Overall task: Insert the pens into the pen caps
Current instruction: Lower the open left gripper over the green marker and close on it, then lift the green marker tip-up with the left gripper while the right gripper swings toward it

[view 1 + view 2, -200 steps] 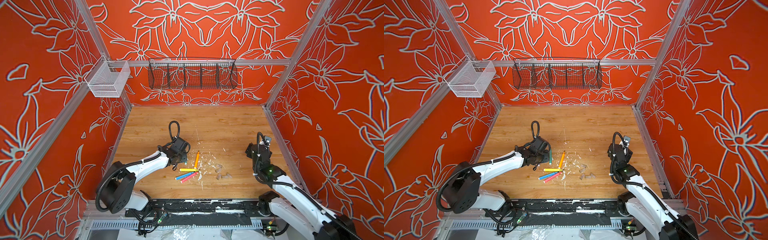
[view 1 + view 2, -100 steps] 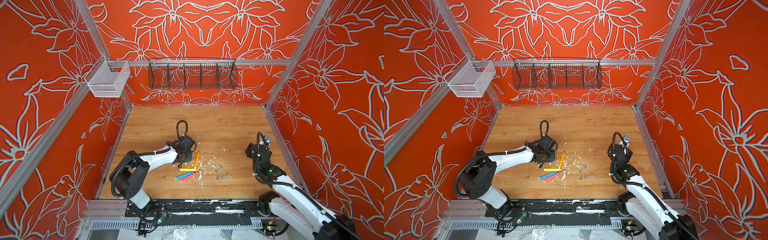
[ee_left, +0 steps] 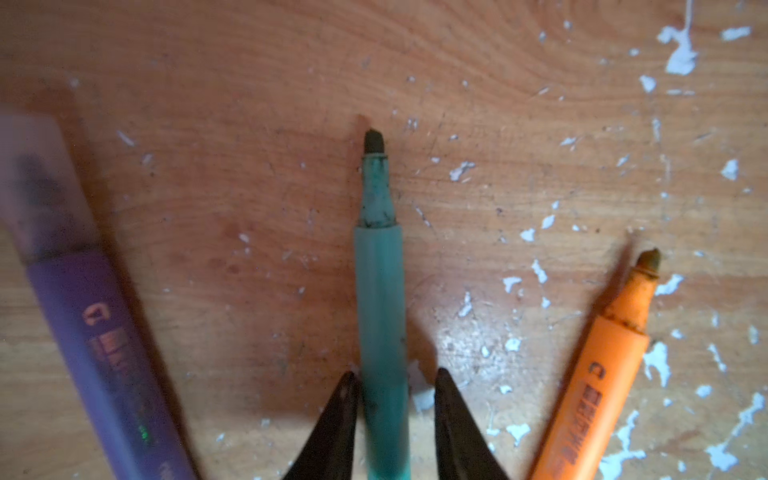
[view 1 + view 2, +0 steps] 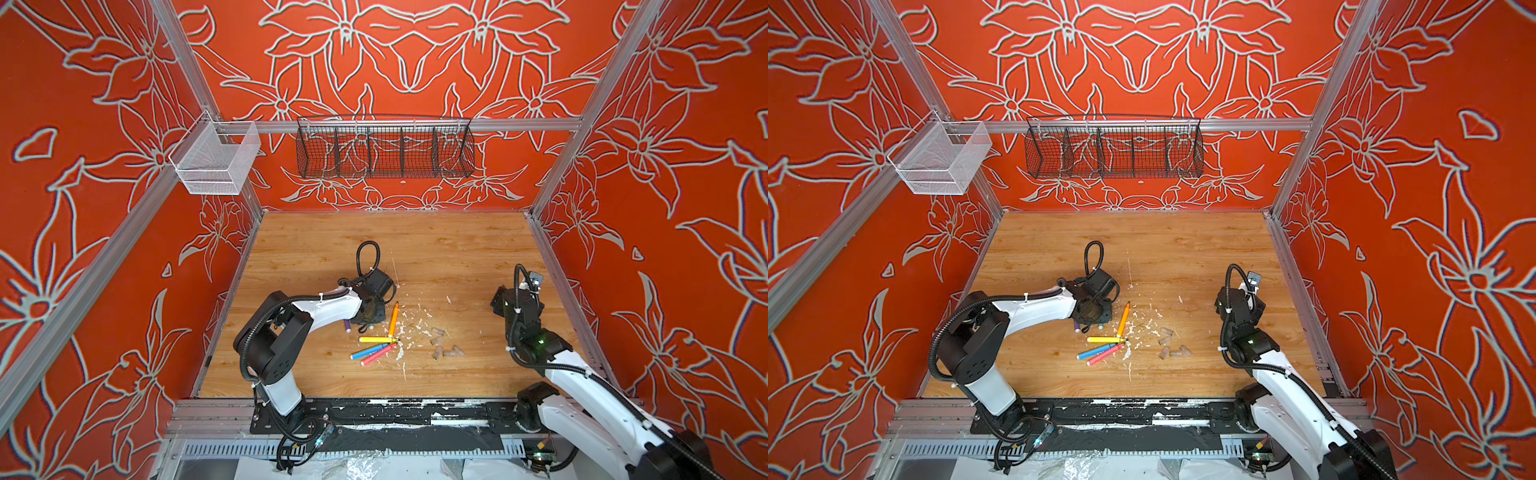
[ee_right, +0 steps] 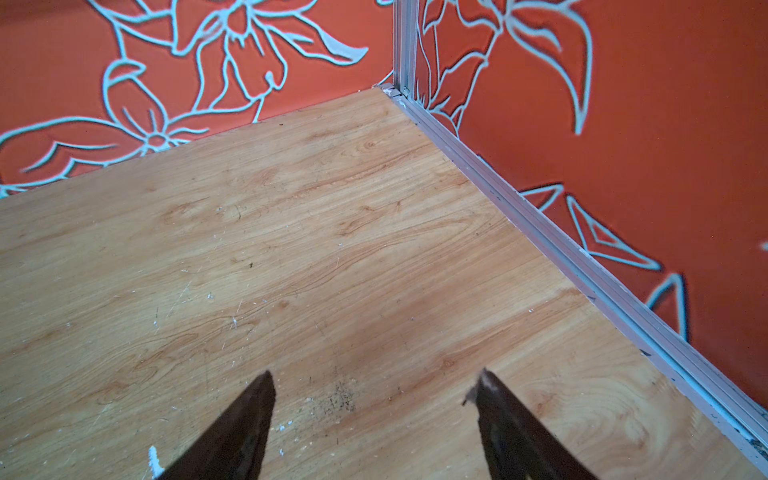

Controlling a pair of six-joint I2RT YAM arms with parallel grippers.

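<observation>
Several pens lie mid-table in both top views: orange [image 4: 393, 319], yellow [image 4: 376, 339], blue [image 4: 368, 351] and pink [image 4: 377, 354]. My left gripper [image 3: 397, 380] is low over the green pen [image 3: 380, 299], its jaws straddling the barrel. One finger [image 3: 340, 415] touches it and a narrow gap remains on the other side. The purple pen [image 3: 104, 353] beside it wears a translucent cap [image 3: 37, 187]. Several loose pen caps [image 4: 436, 340] lie to the right of the pens. My right gripper [image 5: 375, 374] stands open and empty over bare wood at the right.
White flecks of debris [image 4: 409, 328] are scattered around the pens. A black wire basket [image 4: 384, 151] hangs on the back rail and a white mesh basket [image 4: 216, 160] on the left wall. The right wall's metal rail [image 5: 582, 270] runs near my right gripper.
My left arm has swung right toward the pens, and its gripper now sits over the green pen with narrower jaws. The right arm has not moved.
</observation>
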